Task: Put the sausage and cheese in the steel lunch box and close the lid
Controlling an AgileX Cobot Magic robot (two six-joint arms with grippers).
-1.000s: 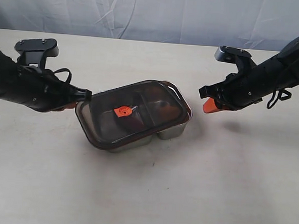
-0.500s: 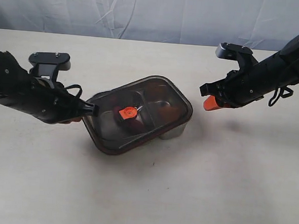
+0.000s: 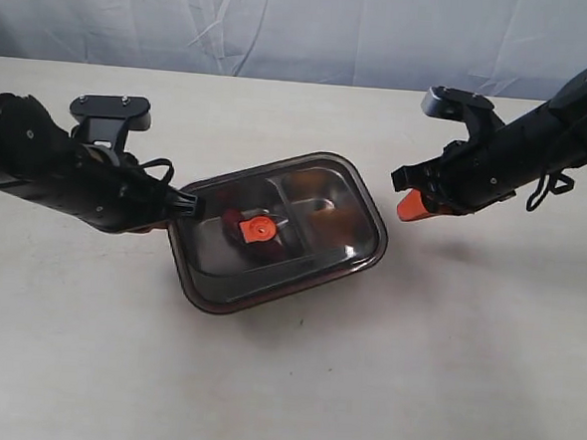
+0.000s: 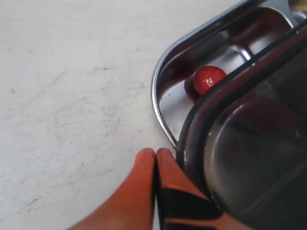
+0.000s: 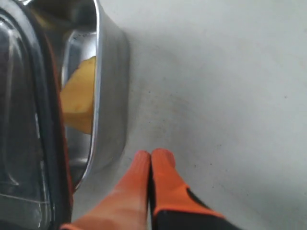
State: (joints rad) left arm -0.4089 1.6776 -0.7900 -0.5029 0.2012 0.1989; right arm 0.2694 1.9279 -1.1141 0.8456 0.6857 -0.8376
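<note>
The dark translucent lid with its orange valve lies askew over the steel lunch box, which shows through it. My left gripper is shut, empty, and pressed against the lid's left edge. The left wrist view shows the shut fingertips beside the lid and the box rim. The sausage's red end lies inside. My right gripper hovers shut and empty, right of the box. In the right wrist view the cheese sits inside the box wall, apart from the gripper.
The pale table stretches around the box. A grey cloth backdrop hangs behind its far edge. Both black arms reach in from the sides.
My left gripper has moved right, pushing the lid. The lid has slid and turned to cover more of the box. The right arm has barely moved.
</note>
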